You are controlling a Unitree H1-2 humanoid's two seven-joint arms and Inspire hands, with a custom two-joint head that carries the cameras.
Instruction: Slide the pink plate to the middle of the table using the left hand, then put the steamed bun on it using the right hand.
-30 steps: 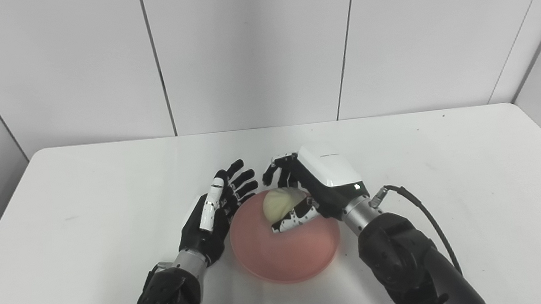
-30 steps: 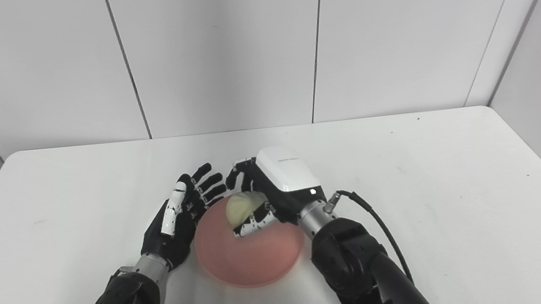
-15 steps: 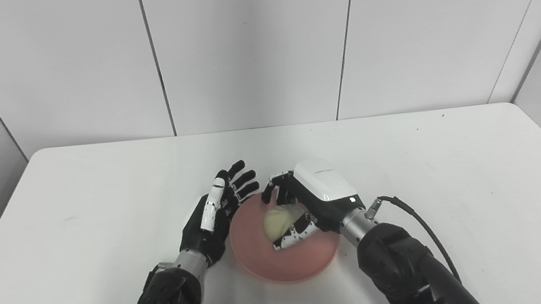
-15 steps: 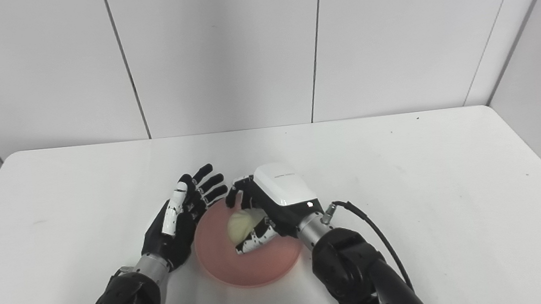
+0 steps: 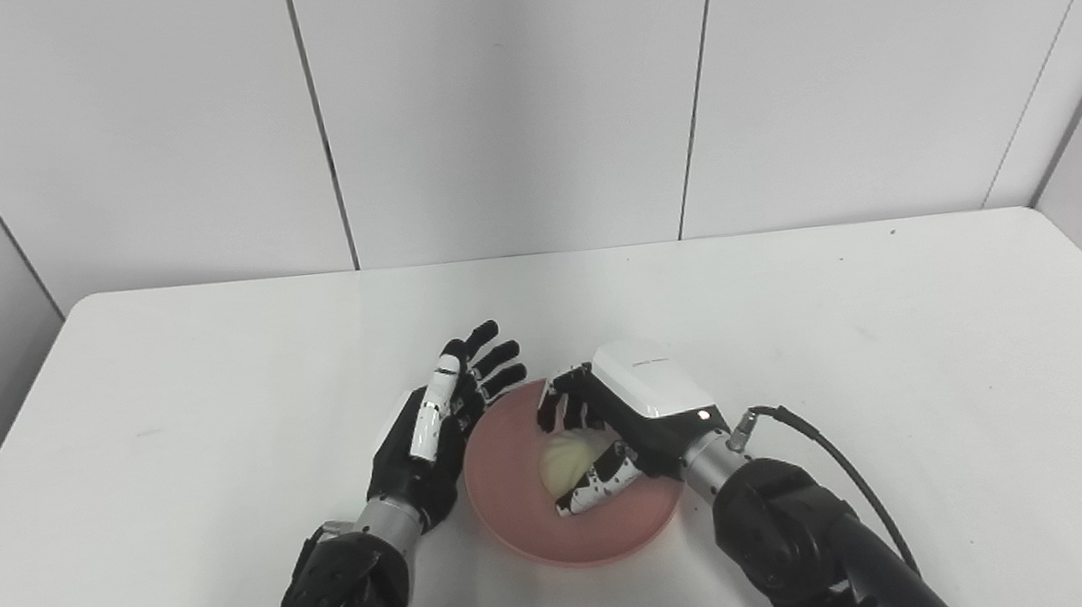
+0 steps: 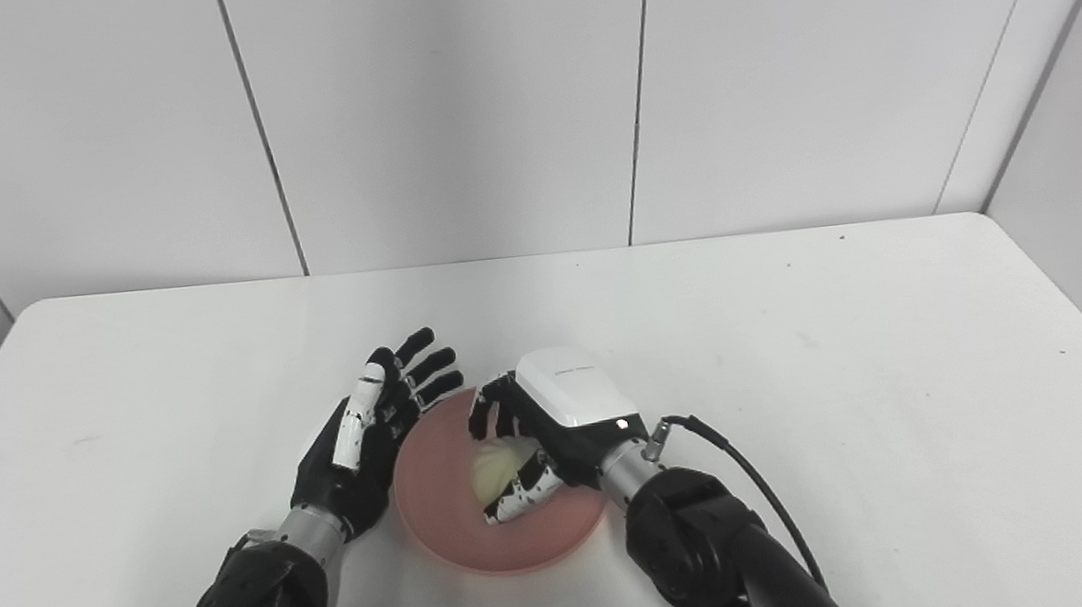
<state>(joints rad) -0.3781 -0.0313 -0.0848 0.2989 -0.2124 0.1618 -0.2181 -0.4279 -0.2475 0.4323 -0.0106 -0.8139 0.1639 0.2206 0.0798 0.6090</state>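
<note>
Steamed bun (image 5: 568,462): sat low over the pink plate (image 5: 524,521), mid-table; I could not tell if it touched.
Right hand (image 5: 629,420): fingers and thumb curled around the bun from above and right.
Left hand (image 5: 439,430): spread, holding nothing, beside the plate's left rim.
Views: the right eye showed more bare plate left of the bun.

A: so where's the pink plate (image 5: 535,530) sitting?

B: flat on the white table, round and shallow, roughly mid-width but toward the near edge.

A: and the steamed bun (image 5: 566,460)?

B: pale cream, roundish, inside the plate near its middle. Looks like it's resting on the plate surface, though part of it is covered so I can't swear it's fully down.
</note>
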